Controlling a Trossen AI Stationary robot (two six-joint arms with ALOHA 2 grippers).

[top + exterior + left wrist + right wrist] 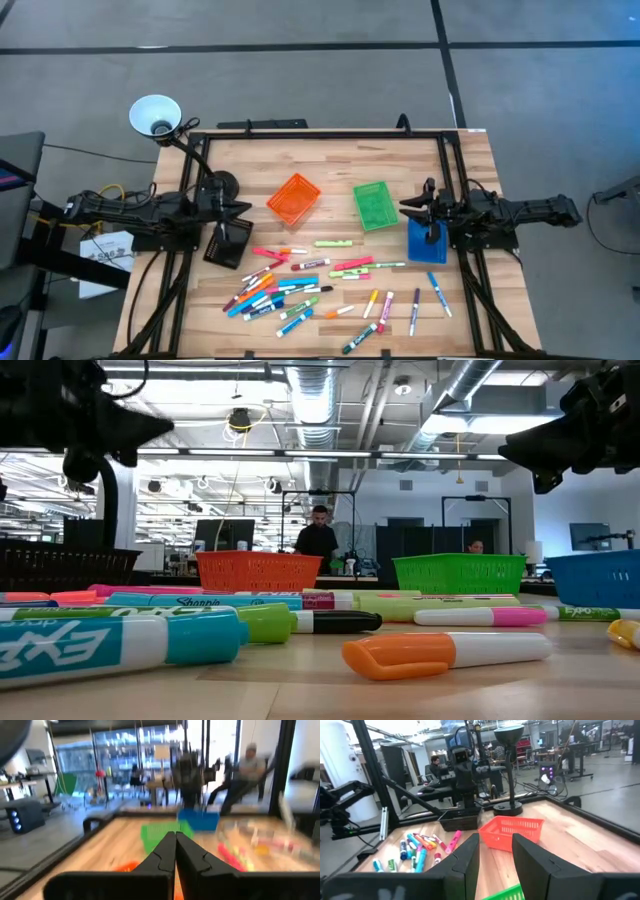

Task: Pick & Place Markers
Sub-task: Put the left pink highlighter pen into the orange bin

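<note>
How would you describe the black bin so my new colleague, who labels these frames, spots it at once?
Start at the wooden table seen from above and go to its left edge, where the left arm's tool sits. The black bin lies just below that tool, left of the scattered markers. Unlike the orange bin, green bin and blue bin, it is dark.

The wooden bench (480, 160) carries four bins — black (228, 243), orange (293, 198), green (375, 205), blue (427, 242) — with markers (300, 285) scattered nearer.
</note>
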